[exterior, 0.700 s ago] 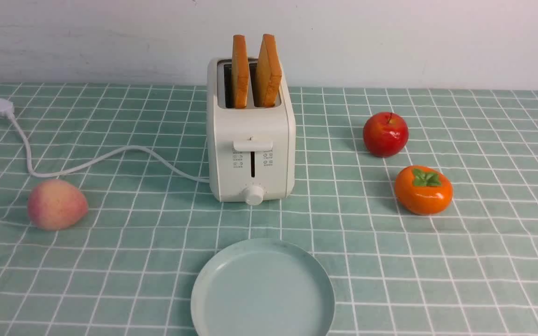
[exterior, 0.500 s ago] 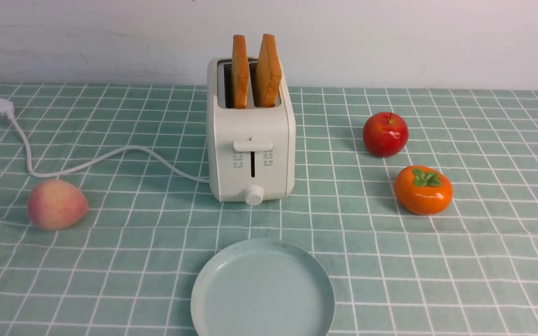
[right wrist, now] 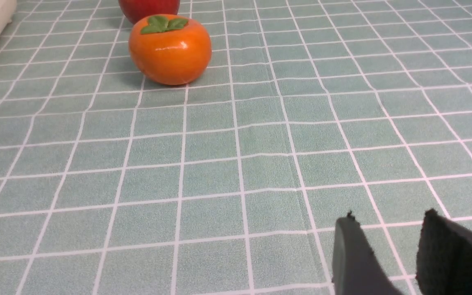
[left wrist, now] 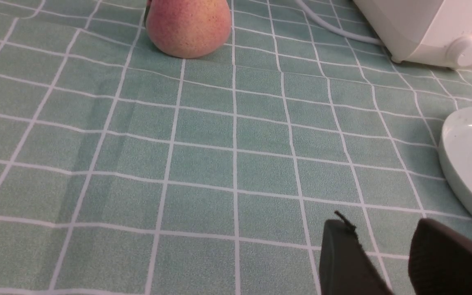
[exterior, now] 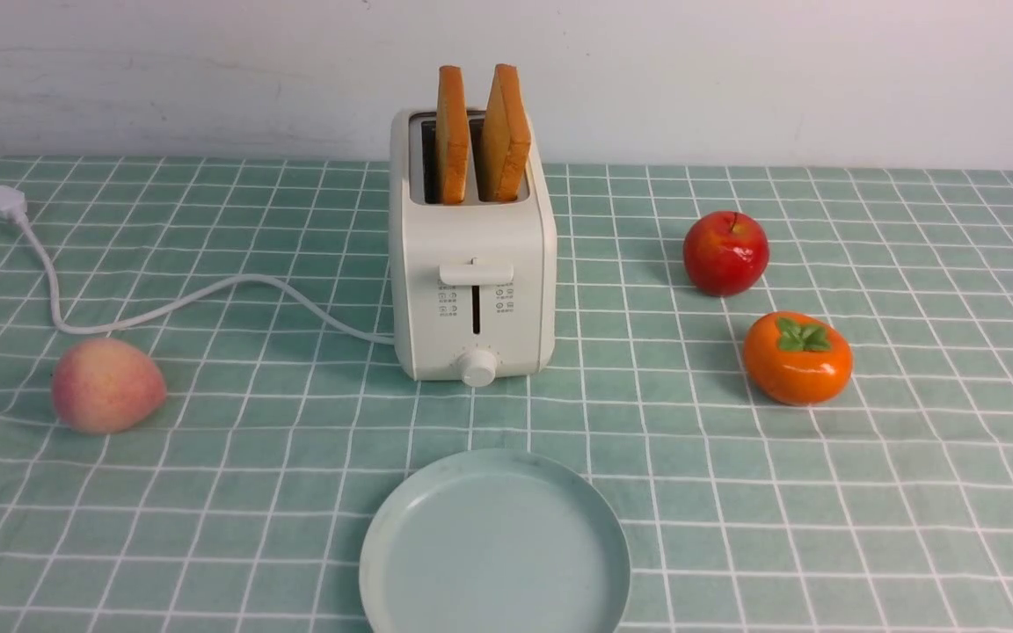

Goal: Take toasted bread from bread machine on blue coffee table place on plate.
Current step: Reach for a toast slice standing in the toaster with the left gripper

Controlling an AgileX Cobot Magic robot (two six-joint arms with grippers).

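2 sq. toast slices (exterior: 451,132), round plate (exterior: 495,549)

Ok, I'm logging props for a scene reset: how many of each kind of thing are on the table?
Toast slices: 2
Toaster: 1
Plate: 1
Fruit: 3 (peach, apple, persimmon)
Total: 7

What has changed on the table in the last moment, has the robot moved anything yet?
Nothing has visibly changed. Both slices of toasted bread still stand in the bread machine and the plate is still bare. The peach, apple and persimmon lie where they were.
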